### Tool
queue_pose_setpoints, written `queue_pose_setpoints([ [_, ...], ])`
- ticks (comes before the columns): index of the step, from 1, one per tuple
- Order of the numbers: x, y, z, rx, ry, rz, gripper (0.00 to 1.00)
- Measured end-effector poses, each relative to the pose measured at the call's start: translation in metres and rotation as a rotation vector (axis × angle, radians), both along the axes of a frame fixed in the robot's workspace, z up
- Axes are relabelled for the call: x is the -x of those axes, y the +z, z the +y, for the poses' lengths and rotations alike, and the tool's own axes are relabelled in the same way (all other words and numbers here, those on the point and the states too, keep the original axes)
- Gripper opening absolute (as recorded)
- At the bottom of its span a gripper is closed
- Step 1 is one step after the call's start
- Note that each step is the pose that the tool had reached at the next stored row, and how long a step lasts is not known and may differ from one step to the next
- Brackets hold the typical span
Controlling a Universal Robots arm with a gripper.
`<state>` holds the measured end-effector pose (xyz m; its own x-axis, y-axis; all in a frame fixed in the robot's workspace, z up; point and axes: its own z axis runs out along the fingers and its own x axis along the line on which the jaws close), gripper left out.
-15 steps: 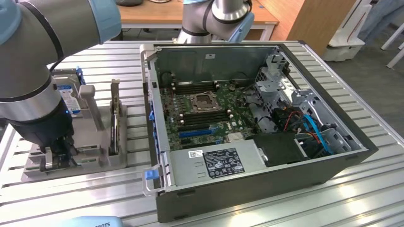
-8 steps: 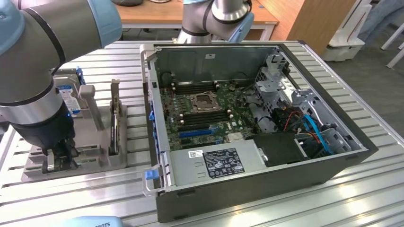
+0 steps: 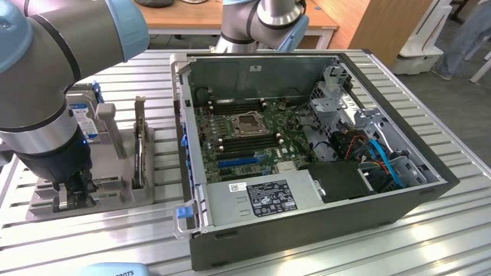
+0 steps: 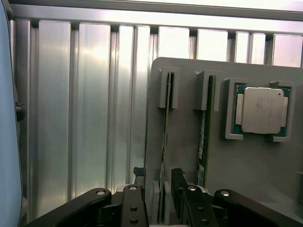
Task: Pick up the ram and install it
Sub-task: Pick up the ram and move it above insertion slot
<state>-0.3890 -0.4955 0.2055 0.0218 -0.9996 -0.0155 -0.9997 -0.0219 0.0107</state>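
Straddles the thin green ram stick (image 4: 164, 137) in the grey plastic holder (image 4: 184, 142), black claw (image 4: 157, 182) spread open; could jam it if closing off-centre.

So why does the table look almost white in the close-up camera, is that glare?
Yes, glare: in the wrist view the ribbed metal table mirrors overhead light, washing some slats near white, while the gripper looks dark against it. In the exterior view the same table also shines near white in patches, and the inside of the computer case looks dimmer than the table around it.
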Motion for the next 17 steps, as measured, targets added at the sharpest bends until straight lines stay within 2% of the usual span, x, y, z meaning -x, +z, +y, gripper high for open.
queue_pose_setpoints([
  [17,0.0000,-0.0016,0.0025,-0.0001,0.000,-0.0001,0.35],
])
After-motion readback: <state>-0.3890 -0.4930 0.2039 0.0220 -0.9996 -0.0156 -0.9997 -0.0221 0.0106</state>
